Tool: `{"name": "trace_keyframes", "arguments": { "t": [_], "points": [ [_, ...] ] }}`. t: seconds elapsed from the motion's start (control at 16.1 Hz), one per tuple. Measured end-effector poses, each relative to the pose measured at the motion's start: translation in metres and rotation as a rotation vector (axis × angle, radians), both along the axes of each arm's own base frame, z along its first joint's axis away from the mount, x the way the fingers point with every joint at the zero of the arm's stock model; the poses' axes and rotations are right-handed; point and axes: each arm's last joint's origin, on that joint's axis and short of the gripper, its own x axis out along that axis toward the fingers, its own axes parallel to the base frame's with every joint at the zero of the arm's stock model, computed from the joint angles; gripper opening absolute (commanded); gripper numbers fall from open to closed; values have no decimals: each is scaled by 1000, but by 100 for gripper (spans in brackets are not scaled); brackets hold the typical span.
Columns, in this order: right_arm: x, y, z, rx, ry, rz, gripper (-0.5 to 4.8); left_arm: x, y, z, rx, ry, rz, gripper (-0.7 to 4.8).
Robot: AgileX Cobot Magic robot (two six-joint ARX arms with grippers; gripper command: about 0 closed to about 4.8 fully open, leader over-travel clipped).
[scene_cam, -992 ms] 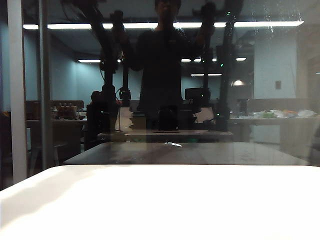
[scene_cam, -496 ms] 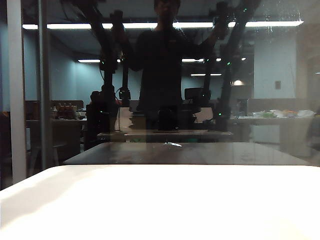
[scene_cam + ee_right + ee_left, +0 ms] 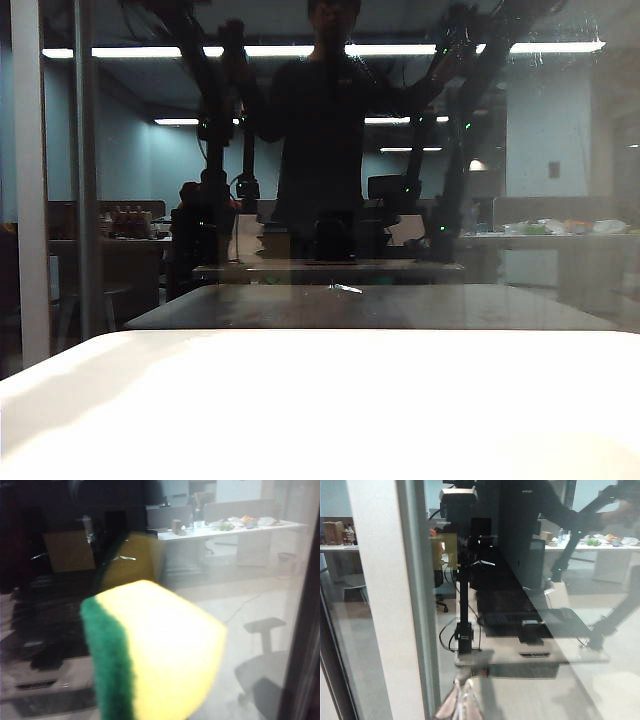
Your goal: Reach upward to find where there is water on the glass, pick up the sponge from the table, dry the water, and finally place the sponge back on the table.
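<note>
**A:** Where's the sponge (image 3: 155,655) now? The counter (image 3: 320,400) has nothing yellow on it.

**B:** It's up in the right pincer, held close to the glass (image 3: 560,150). In the right wrist view it fills the near foreground, yellow face toward the pane and the green layer along one side. The pincer's own fingers are hidden behind it, but it looks clenched tight on the sponge.

**A:** And the water?

**B:** Faint whitish specks (image 3: 545,30) high on the right of the pane, near the bright reflected light strip. That looks like the spot to dry.

**A:** What could go wrong?

**B:** I'd say three things. The specks are dim and sit right by that reflection, so the arm could wipe the wrong patch. If the sponge meets the glass on an edge instead of flat, it would smear the water rather than lift it. And pressing too hard might twist the sponge in the grip, or drop it.

**A:** The left pincer (image 3: 461,700)?

**B:** Its tips show low in its wrist view, close to the pane beside the pale frame bar (image 3: 385,600). They seem near together with nothing between them, and they're clenched shut.
</note>
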Motion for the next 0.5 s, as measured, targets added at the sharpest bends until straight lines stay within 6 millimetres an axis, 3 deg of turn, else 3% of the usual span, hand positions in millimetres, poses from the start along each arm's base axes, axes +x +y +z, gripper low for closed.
{"name": "trace_keyframes", "arguments": {
  "t": [0.12,0.5],
  "points": [
    [2,9,0,-1,0,53,-9,0,0,0,0,0,1,-5],
    [10,78,0,-4,-4,238,-9,0,0,1,0,-8,0,-5]
  ]
}}
